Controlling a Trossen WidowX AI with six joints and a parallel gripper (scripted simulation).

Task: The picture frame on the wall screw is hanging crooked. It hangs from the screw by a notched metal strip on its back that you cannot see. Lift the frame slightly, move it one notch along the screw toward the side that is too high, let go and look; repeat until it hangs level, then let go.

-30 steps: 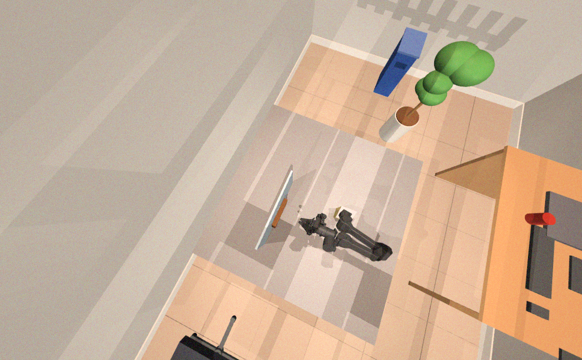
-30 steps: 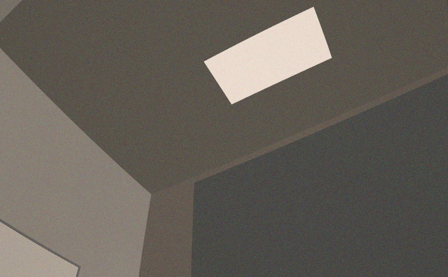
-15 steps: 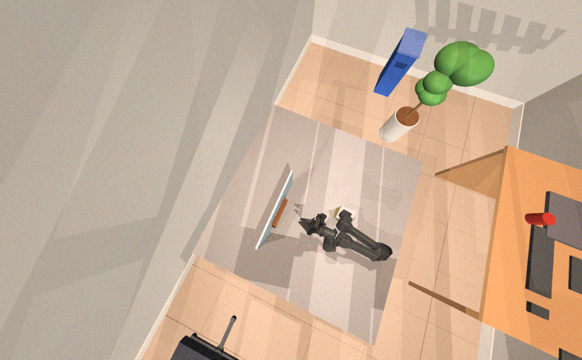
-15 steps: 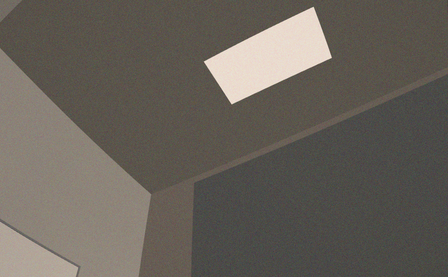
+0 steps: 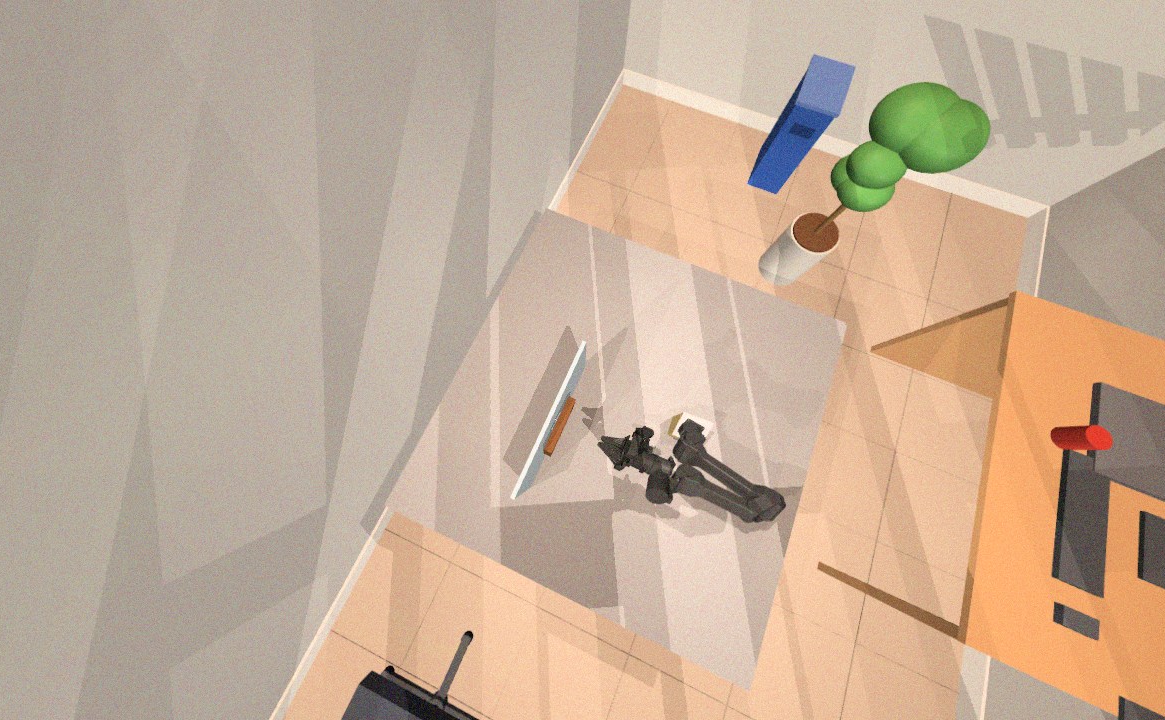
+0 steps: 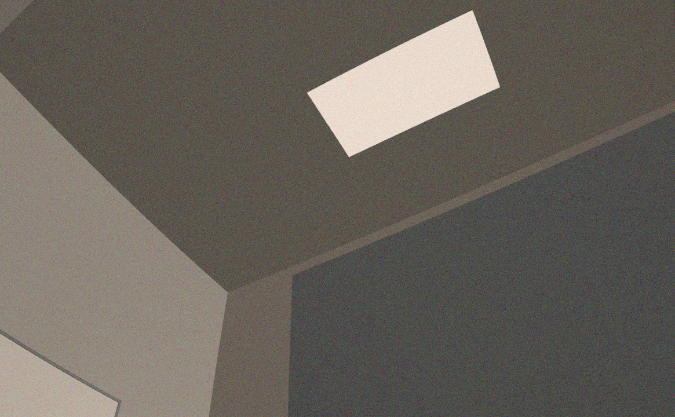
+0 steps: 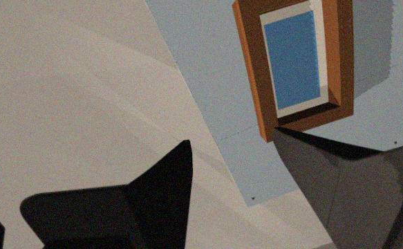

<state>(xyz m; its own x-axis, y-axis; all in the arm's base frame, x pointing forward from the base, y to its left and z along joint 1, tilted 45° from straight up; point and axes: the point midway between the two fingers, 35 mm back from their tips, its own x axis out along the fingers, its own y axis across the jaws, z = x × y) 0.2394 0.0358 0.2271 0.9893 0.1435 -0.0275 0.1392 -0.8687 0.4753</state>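
The picture frame (image 5: 559,428) (image 7: 260,59) has a brown border around a pale mat and a blue picture. It hangs on the front of an upright light-blue panel (image 5: 532,470) (image 7: 194,52). In the wrist view its top is cut off and its lower edge slants up to the right, much like the panel's bottom edge; I cannot tell how level it hangs. The screw and the notched strip are hidden. My gripper (image 5: 602,446) (image 7: 231,134) is open, its dark fingers apart with nothing between them. It stands in front of the panel, short of the frame. One fingertip overlaps the frame's lower left corner in the wrist view.
The arm stands on a pale mat (image 5: 702,626). An orange desk (image 5: 1016,555) with a red cylinder (image 5: 1080,437) is at the right. A potted plant (image 5: 796,255) and a blue cabinet (image 5: 792,143) stand behind. The exterior view shows walls, ceiling and a bright ceiling light (image 6: 404,83).
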